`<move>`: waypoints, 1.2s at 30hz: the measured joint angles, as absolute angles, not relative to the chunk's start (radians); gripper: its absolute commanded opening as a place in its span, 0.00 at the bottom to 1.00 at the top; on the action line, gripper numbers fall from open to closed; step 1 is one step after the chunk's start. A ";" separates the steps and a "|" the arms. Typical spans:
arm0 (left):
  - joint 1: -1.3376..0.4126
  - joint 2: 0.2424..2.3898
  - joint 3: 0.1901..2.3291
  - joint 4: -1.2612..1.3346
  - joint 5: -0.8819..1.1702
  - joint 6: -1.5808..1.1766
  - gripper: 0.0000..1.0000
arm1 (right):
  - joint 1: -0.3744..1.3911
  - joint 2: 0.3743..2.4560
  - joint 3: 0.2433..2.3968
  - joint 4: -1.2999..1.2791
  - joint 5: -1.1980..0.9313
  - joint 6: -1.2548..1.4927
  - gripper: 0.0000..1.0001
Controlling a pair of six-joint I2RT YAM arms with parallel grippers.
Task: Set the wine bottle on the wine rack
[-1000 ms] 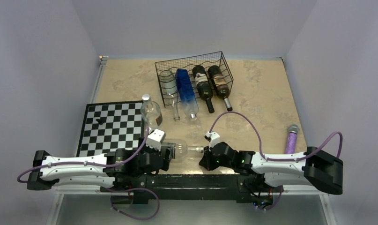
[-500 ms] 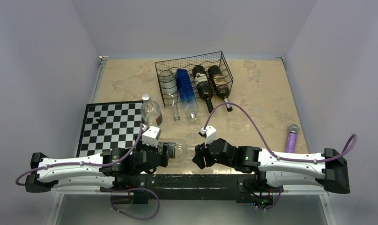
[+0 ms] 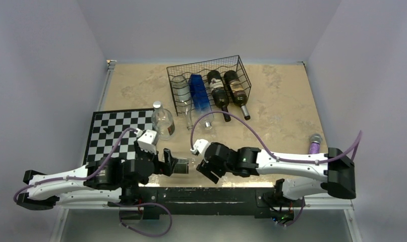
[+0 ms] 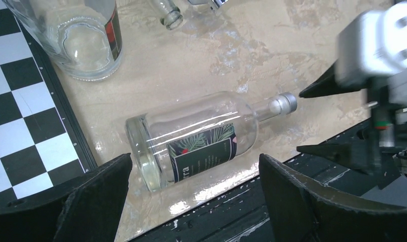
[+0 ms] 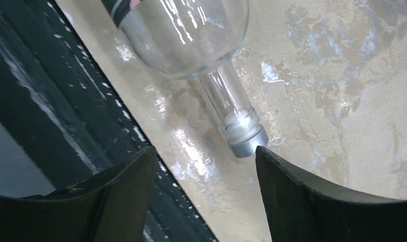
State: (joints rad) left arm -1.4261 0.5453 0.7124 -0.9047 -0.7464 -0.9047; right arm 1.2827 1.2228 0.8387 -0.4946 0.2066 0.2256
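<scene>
Wine bottle (image 4: 196,138) lies on its side on the table, lower centre of the overhead view, well apart from the wine rack (image 3: 204,64) at upper centre. Left gripper (image 4: 194,160) open, raised above the body. Right gripper (image 5: 205,151) open at the cap. Neither grips.

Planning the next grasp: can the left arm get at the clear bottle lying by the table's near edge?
Probably yes: the left gripper hangs open right over the clear bottle, jaws well above its body, nothing in the way.
</scene>
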 measured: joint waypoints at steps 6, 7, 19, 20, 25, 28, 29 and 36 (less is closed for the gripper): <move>-1.426 0.495 0.731 -0.942 -0.748 -0.893 0.99 | 1.217 1.365 0.887 -0.509 0.126 0.031 0.72; -1.426 0.490 0.731 -0.947 -0.748 -0.892 0.99 | 1.206 1.375 0.896 -0.509 0.110 0.015 0.72; -1.426 0.443 0.744 -0.984 -0.748 -0.870 0.99 | 1.168 1.632 1.001 -0.470 -0.084 -0.093 0.57; -1.426 0.439 0.747 -0.987 -0.748 -0.870 0.99 | 1.166 1.650 1.001 -0.469 -0.097 -0.094 0.56; -1.426 0.415 0.750 -0.992 -0.749 -0.867 0.99 | 1.164 1.680 1.001 -0.454 -0.115 -0.093 0.46; -1.426 0.408 0.751 -0.997 -0.751 -0.862 0.99 | 1.166 1.684 1.001 -0.437 -0.133 -0.088 0.37; -1.426 0.407 0.751 -0.998 -0.752 -0.859 0.99 | 1.168 1.687 1.001 -0.428 -0.142 -0.086 0.35; -1.426 0.405 0.757 -1.013 -0.763 -0.844 0.99 | 1.163 1.696 0.990 -0.354 -0.147 -0.043 0.55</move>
State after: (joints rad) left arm -1.4261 0.4053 0.7570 -1.0130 -0.7631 -0.8444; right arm 1.1633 1.6958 0.9897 -0.3538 -0.1474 -0.0429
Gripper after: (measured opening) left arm 0.993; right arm 0.429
